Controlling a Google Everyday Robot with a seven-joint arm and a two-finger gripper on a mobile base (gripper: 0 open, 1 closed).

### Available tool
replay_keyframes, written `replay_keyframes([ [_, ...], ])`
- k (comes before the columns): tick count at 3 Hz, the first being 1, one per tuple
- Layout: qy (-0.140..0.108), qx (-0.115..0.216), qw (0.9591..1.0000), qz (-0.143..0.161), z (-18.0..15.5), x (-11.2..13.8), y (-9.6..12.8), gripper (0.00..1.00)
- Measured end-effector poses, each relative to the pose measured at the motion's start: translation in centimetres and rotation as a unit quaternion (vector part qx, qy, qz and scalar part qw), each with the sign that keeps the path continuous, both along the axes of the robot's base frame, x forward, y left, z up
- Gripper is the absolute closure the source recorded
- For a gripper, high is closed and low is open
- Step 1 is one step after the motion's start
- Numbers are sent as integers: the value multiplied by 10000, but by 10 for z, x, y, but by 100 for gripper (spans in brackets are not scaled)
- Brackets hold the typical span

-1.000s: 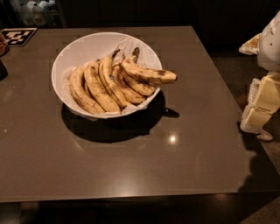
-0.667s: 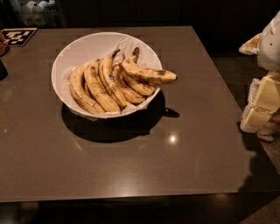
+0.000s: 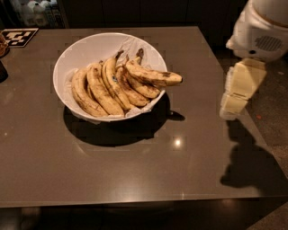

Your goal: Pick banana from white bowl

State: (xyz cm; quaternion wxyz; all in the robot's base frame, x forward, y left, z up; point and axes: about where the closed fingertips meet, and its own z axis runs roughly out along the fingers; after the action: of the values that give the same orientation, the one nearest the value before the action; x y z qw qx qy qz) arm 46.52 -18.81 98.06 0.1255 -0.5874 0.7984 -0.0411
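Observation:
The white bowl [image 3: 90, 42] stands on the dark table, left of centre, lined with white paper and holding several spotted yellow bananas. The banana [image 3: 150, 75] lies on top of the others, crosswise. Its blunt end with the dark-brown patch sticks out over the bowl's right rim. My gripper [image 3: 235, 101] hangs from the white arm [image 3: 263, 27] at the right, over the table's right edge. It is well to the right of the bowl and clear of the bananas, with nothing seen in it.
A black-and-white marker tag [image 3: 19, 37] lies at the table's far left corner. A dark object [image 3: 2, 72] shows at the left edge. Bottles [image 3: 38, 11] stand behind the table. The floor [image 3: 274, 103] is visible beyond the right edge.
The arm and gripper have moved left, from beside the table to over its right edge. The bowl and bananas have not moved.

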Motion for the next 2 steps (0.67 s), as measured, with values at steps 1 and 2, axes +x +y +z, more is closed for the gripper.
replay_keyframes([
  [1, 204, -169, 9996, 98, -5, 34, 37, 0],
  [2, 75, -113, 9997, 198, -3, 44, 51, 0],
])
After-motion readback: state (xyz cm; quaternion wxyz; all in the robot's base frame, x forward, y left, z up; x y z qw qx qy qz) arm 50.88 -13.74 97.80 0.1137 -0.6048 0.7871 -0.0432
